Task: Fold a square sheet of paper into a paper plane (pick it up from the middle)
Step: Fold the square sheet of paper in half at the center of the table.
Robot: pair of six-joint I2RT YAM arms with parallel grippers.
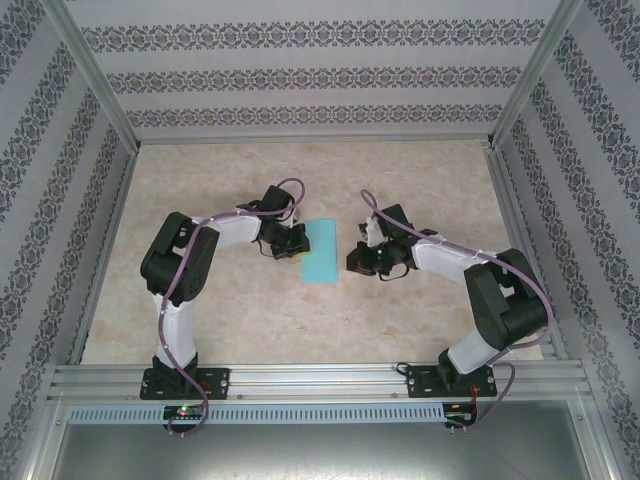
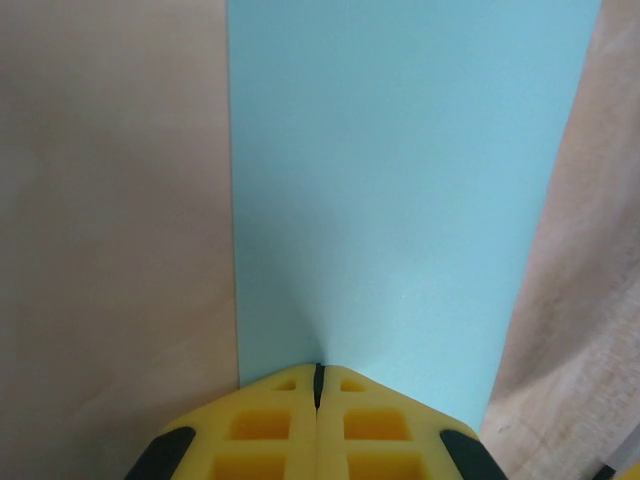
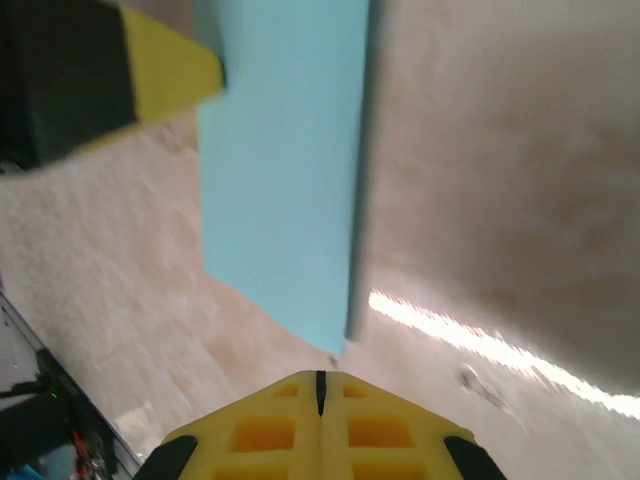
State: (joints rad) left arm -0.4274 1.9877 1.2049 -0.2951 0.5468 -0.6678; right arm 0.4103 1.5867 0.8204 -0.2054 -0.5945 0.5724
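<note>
The thin turquoise paper sheet (image 1: 321, 251), a narrow rectangle, lies in the middle of the beige counter (image 1: 250, 320). The left gripper (image 2: 318, 385), jaws together, touches its edge. The right gripper (image 3: 320, 385), also together, hovers beside a corner. It is better to press slowly along the fold while one gripper pins the sheet.

One counter (image 1: 300, 330), beige marbled top, is carrying the square sheet of paper (image 1: 322, 250): turquoise, showing as a narrow rectangle, lying near the middle, long edges running near-to-far.
</note>
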